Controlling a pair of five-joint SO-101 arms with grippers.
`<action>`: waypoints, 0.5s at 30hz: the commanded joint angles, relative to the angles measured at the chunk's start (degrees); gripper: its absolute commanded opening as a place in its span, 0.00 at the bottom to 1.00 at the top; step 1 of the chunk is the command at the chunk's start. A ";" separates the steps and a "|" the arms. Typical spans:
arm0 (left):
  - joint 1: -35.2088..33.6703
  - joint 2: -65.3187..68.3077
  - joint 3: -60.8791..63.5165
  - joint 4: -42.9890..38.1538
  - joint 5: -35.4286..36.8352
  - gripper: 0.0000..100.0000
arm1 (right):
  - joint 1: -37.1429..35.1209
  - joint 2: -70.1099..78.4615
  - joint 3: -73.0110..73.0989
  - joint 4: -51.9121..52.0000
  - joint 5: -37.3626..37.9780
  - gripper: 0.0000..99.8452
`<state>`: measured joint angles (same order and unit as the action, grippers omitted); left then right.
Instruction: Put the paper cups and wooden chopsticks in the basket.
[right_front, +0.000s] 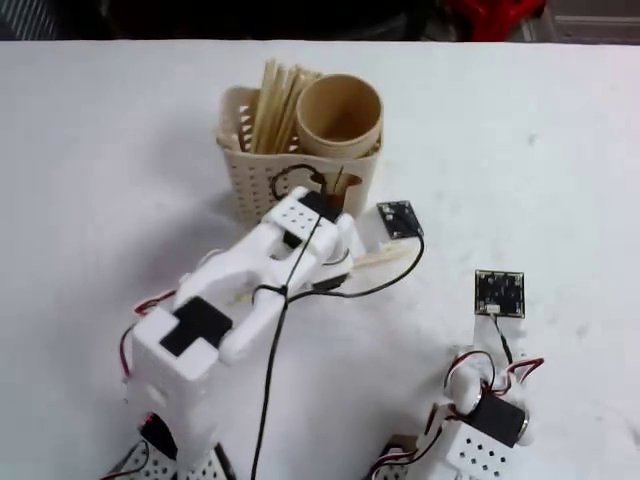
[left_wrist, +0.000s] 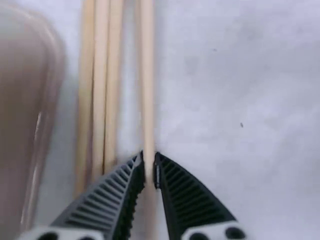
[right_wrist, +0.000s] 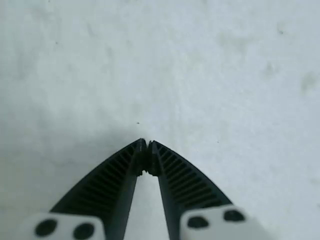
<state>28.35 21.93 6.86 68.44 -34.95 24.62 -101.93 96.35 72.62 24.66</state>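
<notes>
Left claw (left_wrist: 149, 157) is pinching one chopstick (left_wrist: 147, 75), three more chopsticks (left_wrist: 102, 75) right beside it. Right claw (right_wrist: 147, 142) is clenched on nothing, and there's one paper cup (right_front: 340, 115) in the basket (right_front: 250, 185).

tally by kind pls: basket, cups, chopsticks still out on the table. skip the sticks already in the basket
Cream perforated plastic basket: 1
Brown paper cup in it: 1 showing
Wooden chopsticks lying on the table: 4, one of them clamped in the left gripper
Total: 6
</notes>
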 joint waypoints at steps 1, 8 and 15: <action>0.31 -9.36 -0.35 2.81 0.88 0.02 | 0.31 -1.01 0.53 0.13 -0.35 0.02; 0.66 -19.82 -0.44 7.56 1.14 0.02 | 0.31 -1.01 0.53 0.13 -0.35 0.02; 0.66 -31.52 -0.44 9.41 2.11 0.02 | 0.31 -1.01 0.53 0.13 -0.35 0.02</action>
<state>28.26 -2.59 6.86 77.23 -34.42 24.62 -101.93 96.35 72.62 24.66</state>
